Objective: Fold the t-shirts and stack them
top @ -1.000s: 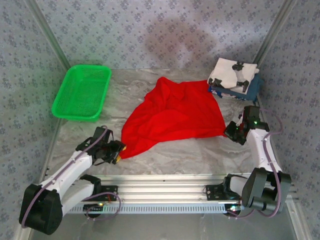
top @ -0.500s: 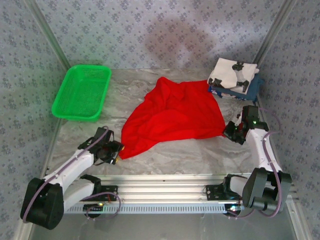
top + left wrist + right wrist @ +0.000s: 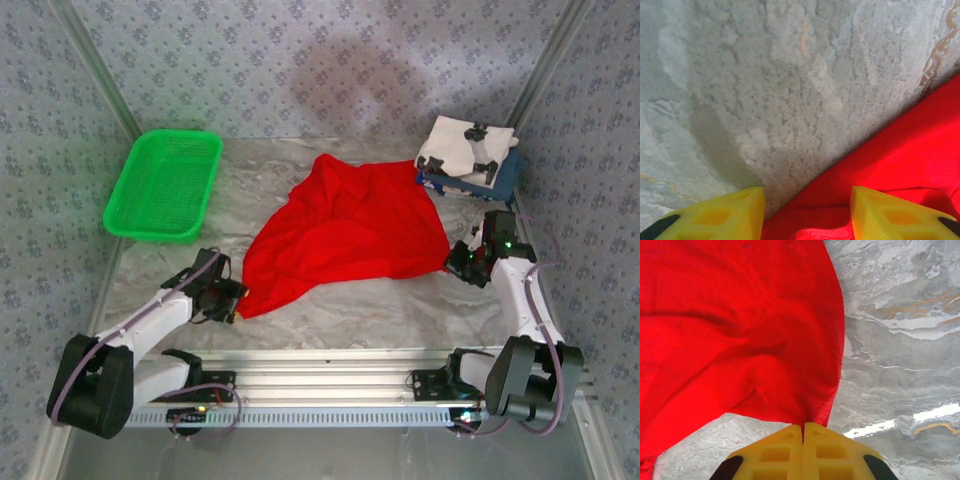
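A bright red t-shirt [image 3: 345, 235] lies crumpled and spread across the middle of the marble table [image 3: 390, 300]. My right gripper [image 3: 455, 262] is shut on its near right corner; in the right wrist view the yellow jaws [image 3: 803, 427] meet with the red t-shirt [image 3: 740, 330] pinched between them. My left gripper [image 3: 232, 300] is low at the shirt's near left tip. Its jaws stand apart, and the red t-shirt's [image 3: 900, 155] edge lies between the left gripper's [image 3: 807, 212] fingers. A white t-shirt with black marks [image 3: 462, 148] lies folded on a navy one [image 3: 505, 175] at the back right.
A green mesh basket [image 3: 165, 185] stands at the back left. Patterned walls close in the table's sides and back. Bare marble shows in front of the shirt and to the left of my left gripper.
The left gripper has slid slightly toward the shirt's tip, and its jaws have narrowed a little around the cloth. The right gripper has kept its hold and barely moved.
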You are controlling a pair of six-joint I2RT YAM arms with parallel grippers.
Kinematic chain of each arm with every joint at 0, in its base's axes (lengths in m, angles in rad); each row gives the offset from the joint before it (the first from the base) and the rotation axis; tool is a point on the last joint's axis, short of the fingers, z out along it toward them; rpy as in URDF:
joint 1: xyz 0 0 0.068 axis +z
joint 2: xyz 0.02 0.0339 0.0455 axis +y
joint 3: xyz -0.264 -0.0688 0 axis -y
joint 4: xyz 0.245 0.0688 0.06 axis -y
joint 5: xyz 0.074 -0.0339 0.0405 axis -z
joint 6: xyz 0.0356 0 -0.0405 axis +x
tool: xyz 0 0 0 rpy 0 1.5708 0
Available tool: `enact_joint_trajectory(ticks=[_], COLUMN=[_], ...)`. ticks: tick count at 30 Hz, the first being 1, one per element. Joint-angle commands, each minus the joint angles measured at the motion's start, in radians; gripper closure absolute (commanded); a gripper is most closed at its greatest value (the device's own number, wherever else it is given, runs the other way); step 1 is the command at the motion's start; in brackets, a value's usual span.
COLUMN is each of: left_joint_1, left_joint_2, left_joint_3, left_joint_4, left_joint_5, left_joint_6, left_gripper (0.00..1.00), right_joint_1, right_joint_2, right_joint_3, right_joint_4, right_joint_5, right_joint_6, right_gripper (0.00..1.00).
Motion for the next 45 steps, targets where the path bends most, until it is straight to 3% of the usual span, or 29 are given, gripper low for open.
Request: enact_joint_trajectory(ticks=[1, 8, 13, 19, 27, 34, 40, 42, 45], left_joint_1=[-0.014, -0.019, -0.013, 0.02, 0.14, 0.258, 0.297, 0.3, 0.329], left_joint_2=[-0.016, -0.069, -0.162, -0.109, 0.076, 0.279, 0.523, 0.633, 0.755], left_joint_3=[-0.042, -0.069, 0.015, 0.294, 0.803, 1.262, 1.916, 2.216, 2.537], left_joint_4=[0.018, 0.015, -0.08, -0.219, -0.41, -0.404, -0.458, -0.519, -0.536], left_joint_5=[0.057, 0.101, 0.063, 0.014, -0.019, 0.038, 0.037, 0.026, 0.046], left_joint_6=[-0.137, -0.102, -0.035, 0.196, 0.537, 0.69, 0.782, 0.806, 0.765], left_gripper=[0.63, 0.93, 0.97, 0.97, 0.97, 0.96, 0.97, 0.97, 0.97], right_joint_1=[0.006, 0.006, 0.006, 0.004, 0.003, -0.023, -0.03, -0.032, -0.042], right_joint_2=[-0.021, -0.021, -0.019, -0.002, 0.107, 0.261, 0.378, 0.386, 0.373], right_joint_3=[0.0, -0.001, 0.024, 0.136, 0.482, 0.873, 1.247, 1.332, 1.408], right_joint_4=[-0.008, 0.001, -0.014, 0.016, 0.041, 0.166, 0.265, 0.282, 0.285], right_joint_5=[-0.018, -0.024, -0.034, -0.141, -0.291, -0.354, -0.4, -0.405, -0.429], right_joint_6=[-0.02, -0.014, -0.011, 0.011, 0.068, 0.204, 0.326, 0.358, 0.394], right_gripper=[1.0, 1.0, 1.0, 1.0, 1.0, 1.0, 1.0, 1.0, 1.0])
